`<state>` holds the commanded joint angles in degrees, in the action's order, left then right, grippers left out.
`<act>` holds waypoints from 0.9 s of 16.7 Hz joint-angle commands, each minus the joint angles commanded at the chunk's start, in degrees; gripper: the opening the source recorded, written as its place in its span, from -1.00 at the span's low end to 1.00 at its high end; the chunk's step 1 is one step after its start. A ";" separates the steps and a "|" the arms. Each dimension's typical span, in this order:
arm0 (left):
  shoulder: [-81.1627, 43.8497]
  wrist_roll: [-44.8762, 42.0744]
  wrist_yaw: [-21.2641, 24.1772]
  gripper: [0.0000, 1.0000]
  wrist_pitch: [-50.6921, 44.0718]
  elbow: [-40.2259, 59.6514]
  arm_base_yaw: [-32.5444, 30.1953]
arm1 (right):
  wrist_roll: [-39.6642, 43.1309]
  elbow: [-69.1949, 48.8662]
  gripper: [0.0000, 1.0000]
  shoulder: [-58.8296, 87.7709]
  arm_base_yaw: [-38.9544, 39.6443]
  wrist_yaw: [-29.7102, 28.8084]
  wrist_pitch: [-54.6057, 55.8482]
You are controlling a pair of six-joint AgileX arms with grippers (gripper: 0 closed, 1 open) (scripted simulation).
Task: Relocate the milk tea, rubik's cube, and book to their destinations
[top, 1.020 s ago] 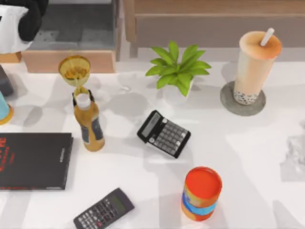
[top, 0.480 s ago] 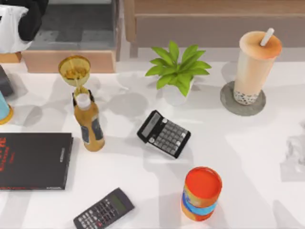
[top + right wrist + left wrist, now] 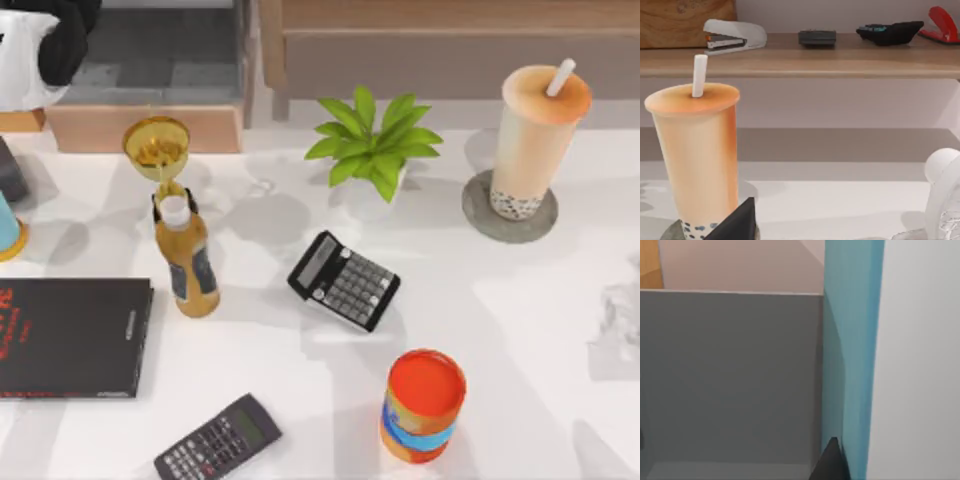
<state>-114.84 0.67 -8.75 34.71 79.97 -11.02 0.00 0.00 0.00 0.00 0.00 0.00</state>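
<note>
Remote-style calculator [image 3: 217,438]: at the front edge of the table, left of centre.
Can [image 3: 423,405]: orange and blue, upright, front centre.
Black book [image 3: 70,337]: lying flat at the front left.
Calculator [image 3: 343,280]: mid-table, turned at a slant.
Bottle [image 3: 185,255]: amber with a white cap, upright, between the black book and the calculator.
Milk tea [image 3: 535,135]: upright on a round grey coaster [image 3: 480,222], at the back right of the table.
Right gripper [image 3: 737,222]: a dark tip sits low, just beside the milk tea's base; whether it is spread or pressed together cannot be told.
Plant [image 3: 372,150]: back centre, left of the milk tea.
Goblet [image 3: 157,148]: yellow, just behind the bottle.
Box [image 3: 150,125]: wooden, grey inside, back left.
Left arm [image 3: 35,45]: over the back left corner, beside the box.
Left gripper [image 3: 830,465]: a dark tip lies against the book; its grip cannot be told.
Book [image 3: 852,355]: its blue cover stands on edge close to the left wrist camera, beside the box's grey inside.
Shelf [image 3: 840,57]: behind the milk tea, bearing a stapler [image 3: 735,35].
</note>
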 joint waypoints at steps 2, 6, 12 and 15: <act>0.00 0.00 0.00 -1.00 0.00 0.00 0.00 | 0.00 0.00 1.00 0.00 0.00 0.00 0.00; 0.00 0.00 0.00 -1.00 0.00 0.00 0.00 | 0.00 0.00 1.00 0.00 0.00 0.00 0.00; 2.02 -0.08 -0.19 -1.00 -0.82 -1.11 -0.26 | 0.00 0.00 1.00 0.00 0.00 0.00 0.00; 2.86 -0.10 -0.27 -1.00 -1.19 -1.59 -0.33 | 0.00 0.00 1.00 0.00 0.00 0.00 0.00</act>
<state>-111.97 0.58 -9.02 33.52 78.39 -11.35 0.00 0.00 0.00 0.00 0.00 0.00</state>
